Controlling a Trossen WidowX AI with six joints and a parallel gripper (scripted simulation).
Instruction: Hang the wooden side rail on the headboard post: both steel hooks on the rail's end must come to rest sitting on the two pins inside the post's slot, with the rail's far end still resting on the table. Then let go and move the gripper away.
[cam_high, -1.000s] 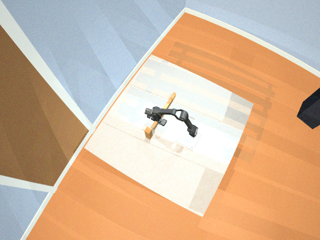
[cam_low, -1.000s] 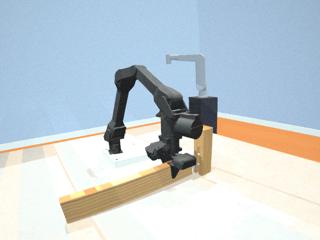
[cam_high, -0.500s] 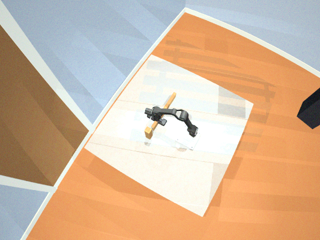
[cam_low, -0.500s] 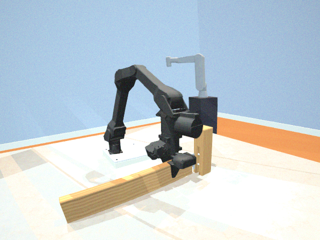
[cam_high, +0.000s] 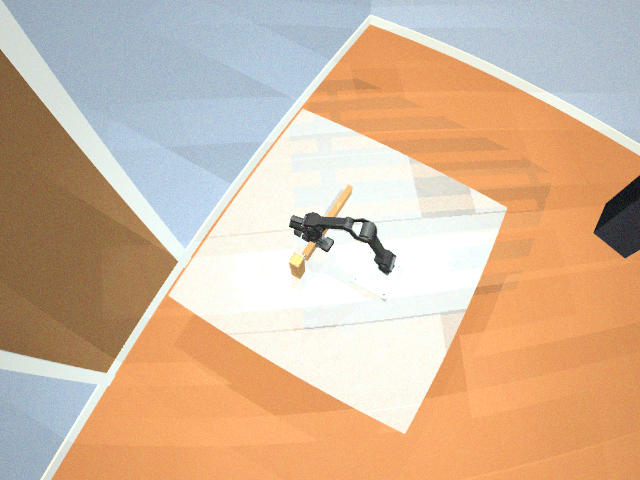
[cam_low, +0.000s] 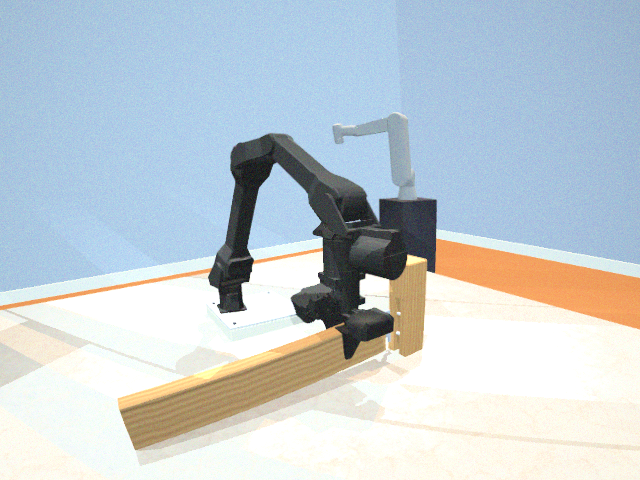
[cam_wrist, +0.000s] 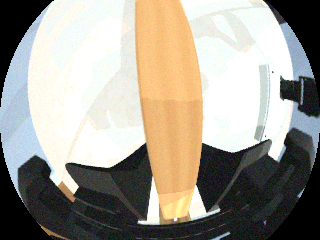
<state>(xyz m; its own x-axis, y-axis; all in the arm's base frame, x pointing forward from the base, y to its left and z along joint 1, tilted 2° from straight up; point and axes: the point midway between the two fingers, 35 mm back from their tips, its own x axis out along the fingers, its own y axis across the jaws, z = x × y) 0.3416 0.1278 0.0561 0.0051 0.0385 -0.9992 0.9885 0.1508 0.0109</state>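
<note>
The wooden rail (cam_high: 341, 202) (cam_low: 248, 379) (cam_wrist: 170, 75) runs lengthwise toward the headboard post (cam_high: 297, 266) (cam_low: 413, 304), which stands upright. My gripper (cam_low: 342, 342) (cam_wrist: 175, 165) is shut on the rail near its post end, one finger on each side. The rail's far end is low at the table; whether it touches is hard to tell. A narrow gap shows between rail end and post, with pale hook metal (cam_high: 303, 255) in it. Two small bright pin ends (cam_low: 398, 313) show on the post, one above the other. Whether the hooks sit on the pins cannot be made out.
The arm's white base plate (cam_high: 377, 289) (cam_low: 271, 318) lies beside the rail. My arm (cam_high: 336, 222) (cam_low: 305, 165) arches from it over to the rail. A grey arm (cam_low: 399, 149) on a dark pedestal (cam_low: 408, 222) stands in the background beyond the post.
</note>
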